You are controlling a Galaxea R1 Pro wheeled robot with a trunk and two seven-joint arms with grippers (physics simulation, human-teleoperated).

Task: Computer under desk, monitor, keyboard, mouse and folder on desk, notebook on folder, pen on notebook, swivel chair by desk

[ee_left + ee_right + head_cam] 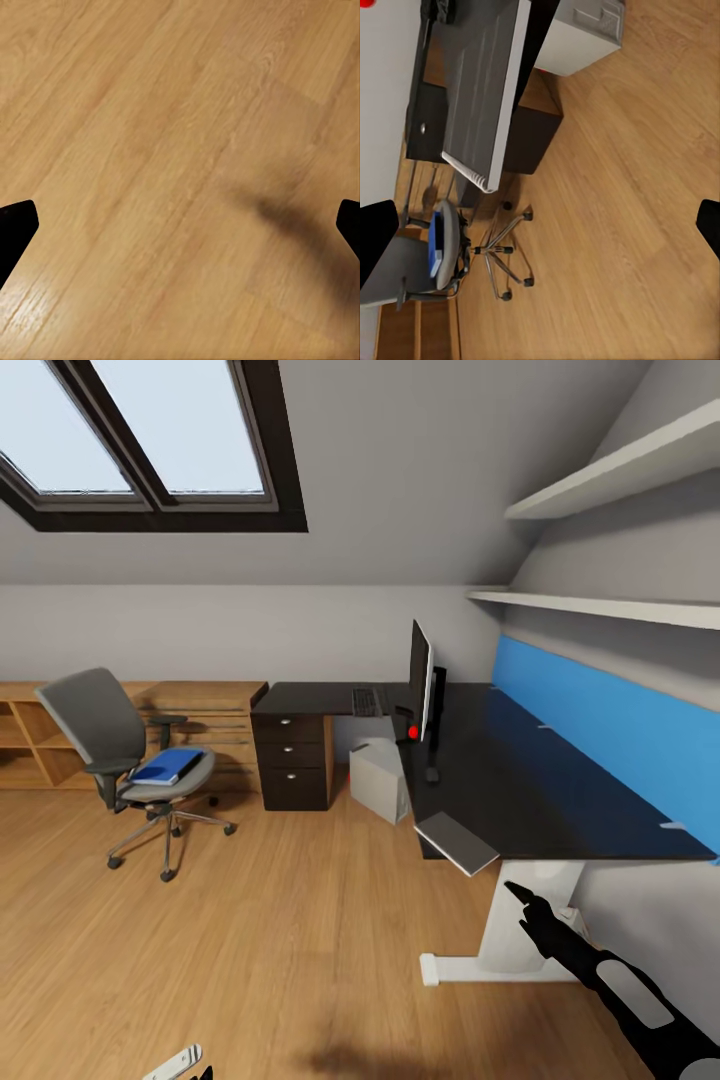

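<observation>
Flat bright blue folder (pixel 166 766) with white edge lies on grey swivel chair (pixel 98 732) seat. I see both claws spread wide, holding nothing.

One swivel chair (pixel 120 755) stands on the wood floor, with one blue folder (pixel 166 767) on its seat. One black-topped table (pixel 540 780) runs along the wall, carrying one monitor (pixel 420 678) and one keyboard (pixel 369 701). One grey computer (pixel 379 780) sits below it. One dark drawer unit (pixel 292 758) holds three drawers. Two wall shelves (pixel 610 540) hang above one blue panel (pixel 600 720). Two skylight panes (pixel 130 425) are overhead.
</observation>
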